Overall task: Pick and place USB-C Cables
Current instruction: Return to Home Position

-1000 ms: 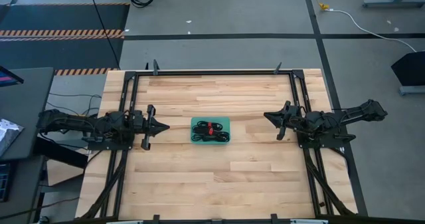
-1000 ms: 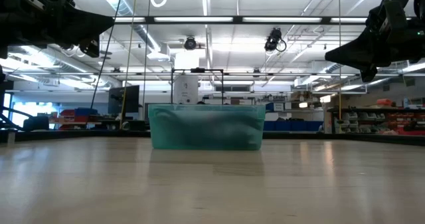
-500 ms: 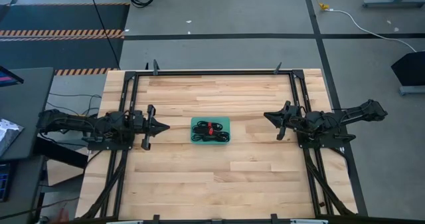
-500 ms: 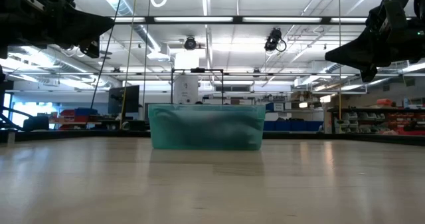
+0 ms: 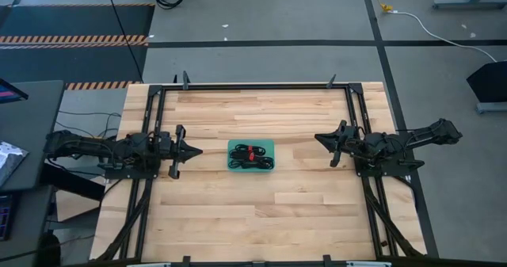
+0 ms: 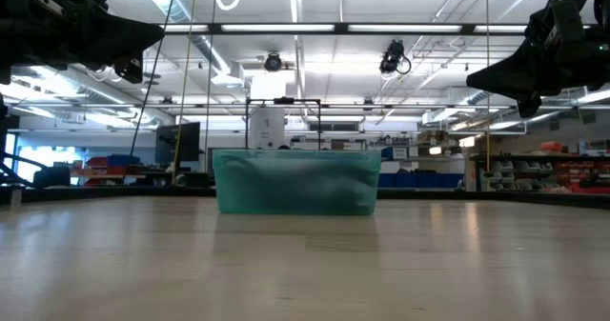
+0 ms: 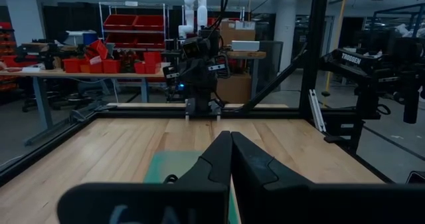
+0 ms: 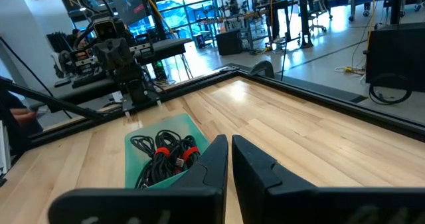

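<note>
The teal tray [image 5: 251, 155] stands at the table's middle and shows in the low view [image 6: 295, 181] and both wrist views [image 7: 174, 165] [image 8: 159, 144]. Black USB-C cable bundles with red ties [image 5: 250, 154] lie inside it, seen close in the right wrist view [image 8: 166, 159]. My left gripper [image 5: 196, 150] hovers left of the tray, raised off the table, fingers shut together [image 7: 230, 139]. My right gripper [image 5: 318, 139] hovers right of the tray, also raised and shut [image 8: 228, 141].
Bare wooden table top [image 5: 253, 207] lies all around the tray. A black metal frame [image 5: 253, 86] runs along the table's edges. The room beyond holds shelves, benches and other robot rigs.
</note>
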